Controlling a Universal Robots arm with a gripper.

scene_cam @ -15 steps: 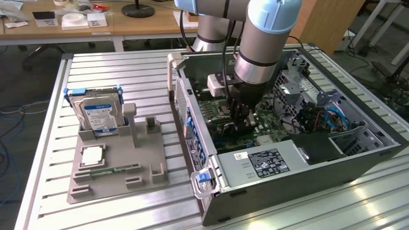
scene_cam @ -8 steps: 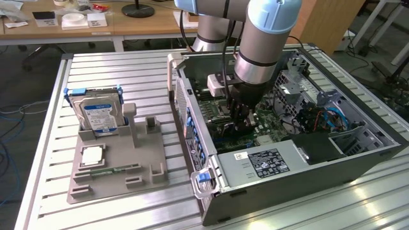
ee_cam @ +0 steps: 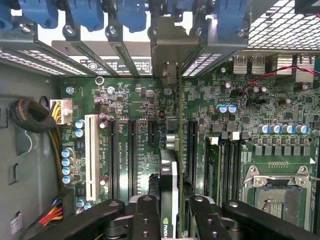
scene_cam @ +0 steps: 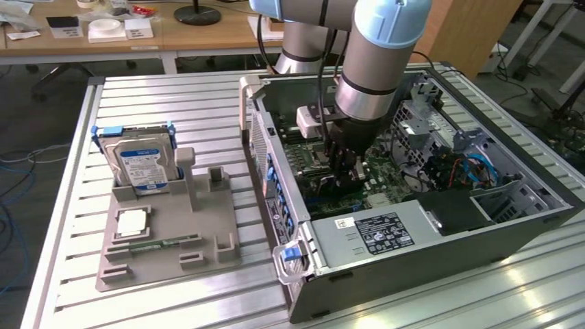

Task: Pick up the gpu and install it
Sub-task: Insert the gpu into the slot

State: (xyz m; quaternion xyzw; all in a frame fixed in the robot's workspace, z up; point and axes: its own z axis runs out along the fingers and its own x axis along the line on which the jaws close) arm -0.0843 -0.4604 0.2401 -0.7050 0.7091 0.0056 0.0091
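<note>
Gripping the gpu edge-on, jaws clamped, its near end hidden behind them; motherboard slots flank it closely.

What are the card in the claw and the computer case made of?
The gpu: dark, plastic-looking cover with a printed logo on a thin board, probably fibreglass. The case: matte grey sheet metal, judging by thin folded, perforated walls.

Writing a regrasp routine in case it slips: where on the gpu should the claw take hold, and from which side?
Grip the gpu by its two flat faces near the edge away from the motherboard, coming from above. It stands thin, edge-on over the slots, so only the faces offer the claw purchase, as held now.
</note>
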